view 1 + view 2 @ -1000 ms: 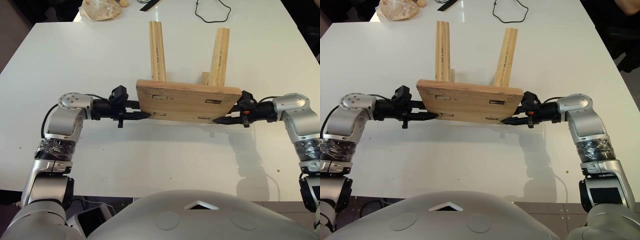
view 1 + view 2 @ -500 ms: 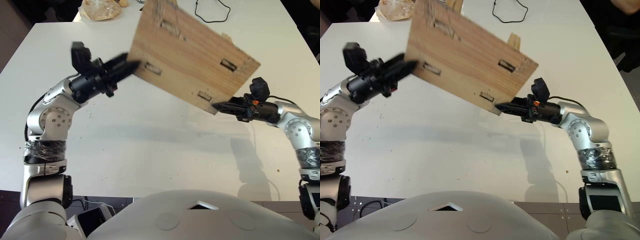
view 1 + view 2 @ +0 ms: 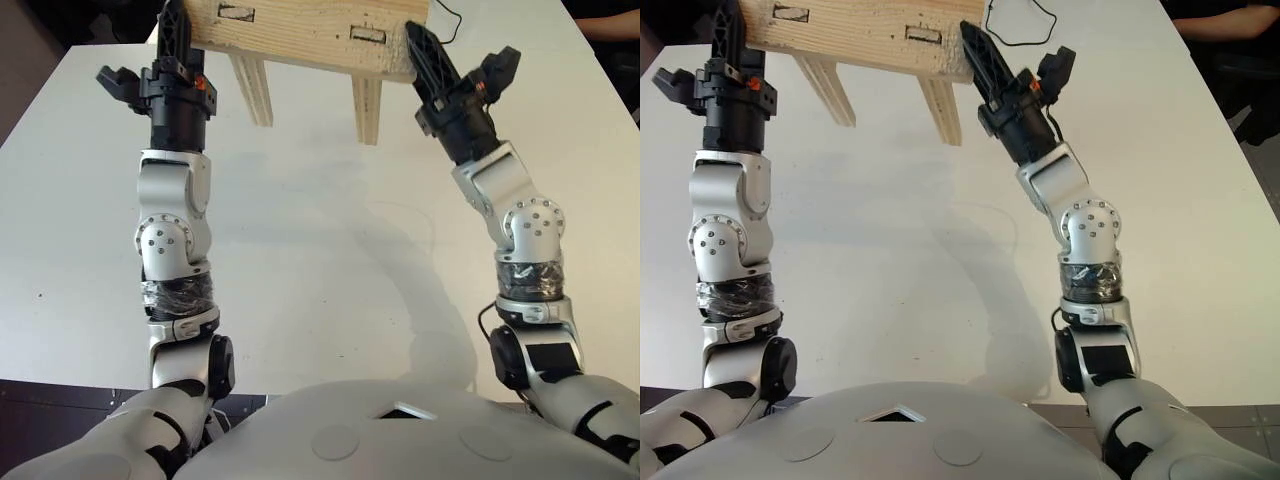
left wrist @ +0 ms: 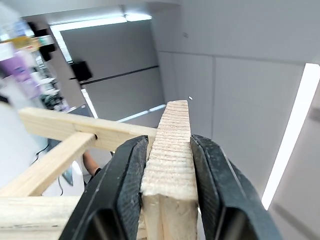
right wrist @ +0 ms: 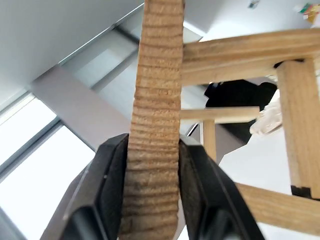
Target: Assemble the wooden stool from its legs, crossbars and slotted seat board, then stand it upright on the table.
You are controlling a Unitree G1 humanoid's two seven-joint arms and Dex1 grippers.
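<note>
Wooden stool (image 3: 310, 30) looks assembled, gripped upright in the air by left tool (image 3: 173, 35) and right tool (image 3: 424, 50), not yet set on the surface (image 3: 300, 260) below.

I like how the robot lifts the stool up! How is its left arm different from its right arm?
The left arm stands almost straight up, while the right arm leans inward with a bent elbow. The left gripper clamps the seat board at its left end and the right gripper at its right end. Both are shut on the board, holding the stool above the table.
</note>
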